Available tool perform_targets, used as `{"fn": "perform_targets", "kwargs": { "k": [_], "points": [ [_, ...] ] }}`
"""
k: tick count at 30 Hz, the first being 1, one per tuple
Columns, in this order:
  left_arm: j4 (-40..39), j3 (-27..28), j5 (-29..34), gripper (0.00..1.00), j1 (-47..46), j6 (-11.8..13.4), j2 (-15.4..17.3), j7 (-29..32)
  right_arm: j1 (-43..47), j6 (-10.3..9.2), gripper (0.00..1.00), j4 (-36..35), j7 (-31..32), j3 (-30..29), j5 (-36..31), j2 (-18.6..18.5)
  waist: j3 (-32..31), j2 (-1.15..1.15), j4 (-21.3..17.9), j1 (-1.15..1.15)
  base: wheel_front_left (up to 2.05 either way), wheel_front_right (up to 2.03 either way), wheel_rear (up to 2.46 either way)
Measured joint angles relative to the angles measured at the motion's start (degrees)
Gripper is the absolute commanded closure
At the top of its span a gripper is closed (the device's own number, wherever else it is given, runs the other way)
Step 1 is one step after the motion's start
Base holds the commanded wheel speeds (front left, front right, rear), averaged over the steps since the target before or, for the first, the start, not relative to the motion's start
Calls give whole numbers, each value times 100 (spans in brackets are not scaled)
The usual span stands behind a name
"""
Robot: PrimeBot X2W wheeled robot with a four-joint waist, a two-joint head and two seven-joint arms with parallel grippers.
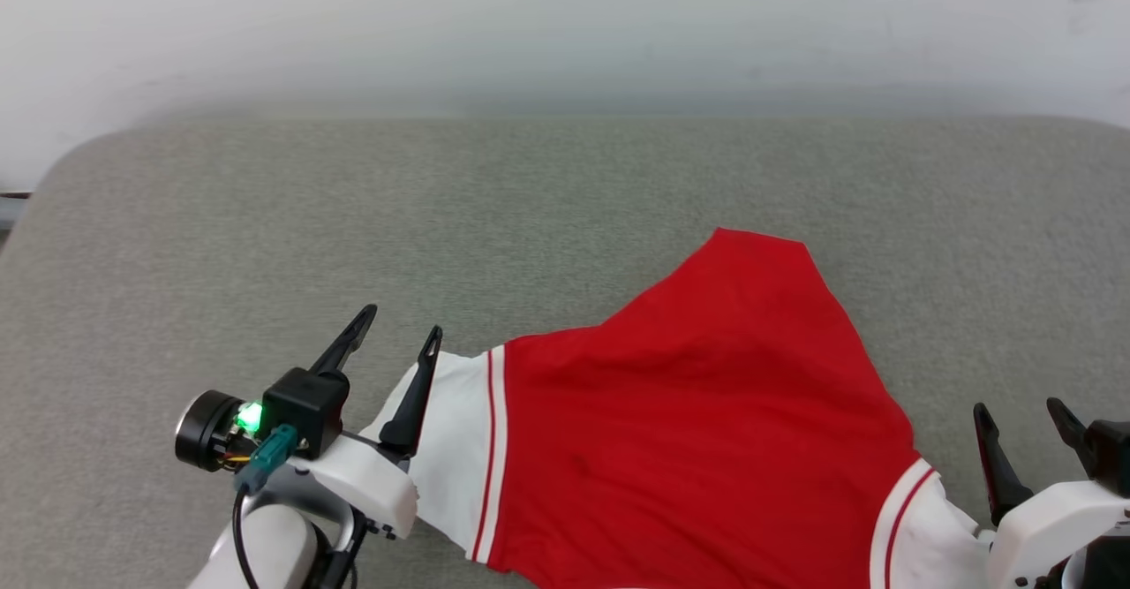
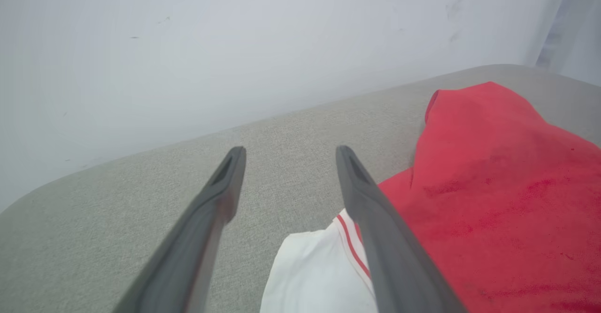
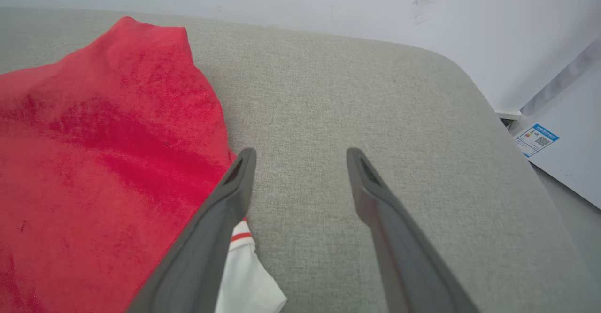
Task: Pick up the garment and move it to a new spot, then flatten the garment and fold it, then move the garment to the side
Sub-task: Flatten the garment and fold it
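Left hand (image 1: 402, 320) spread, garment (image 1: 706, 412) beside, perhaps touching

A grey fabric-covered surface (image 1: 530, 200) with rounded corners stands against a plain pale wall (image 1: 565, 24).

Garment (image 1: 706, 430) cut off at head view's bottom edge, blue label (image 3: 536, 140) print too small to read
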Motion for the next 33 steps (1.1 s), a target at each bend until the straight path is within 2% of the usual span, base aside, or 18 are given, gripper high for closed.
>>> {"fn": "perform_targets", "kwargs": {
  "k": [3,7,9,12,15,18,21,24,28,33],
  "points": [
    [-594,194,237,0,263,166,-167,-78,18,0,0,-70,105,81,100,-96,-101,0,141,0,0,0,0],
    [-1432,463,749,0,670,235,-416,-94,90,1,0,-152,304,199,227,-299,-193,0,334,0,0,0,0],
    [-1618,627,834,0,870,202,-569,-94,130,-1,0,-172,480,303,334,-412,-226,0,429,0,0,0,0],
    [-1718,765,975,0,977,20,-719,-94,144,0,0,-283,953,580,587,-621,-258,0,563,0,0,0,0],
    [-1699,872,1092,0,1024,-169,-832,-94,140,0,0,-414,1662,970,922,-1020,-254,0,680,0,0,0,0],
    [-1669,977,1193,0,1034,-302,-948,-94,78,0,0,-455,2660,1234,1335,-1343,-212,0,781,0,0,0,0],
    [-1651,1049,1284,0,1036,-422,-1083,-94,-46,-1,0,-456,3836,1366,1797,-1533,-153,0,891,0,0,0,0],
    [-1612,1105,1348,0,1036,-528,-1200,-94,-231,1,0,-480,4531,1377,1961,-1671,-71,0,1016,0,0,0,0],
    [-1592,1173,1416,0,1018,-633,-1333,-94,-473,0,0,-345,4892,1397,1875,-1761,74,0,1183,0,0,0,0],
    [-1566,1246,1493,0,958,-761,-1441,-94,-625,0,0,82,4736,1517,1579,-1851,270,0,1374,1,0,0,0]
  ]
}}
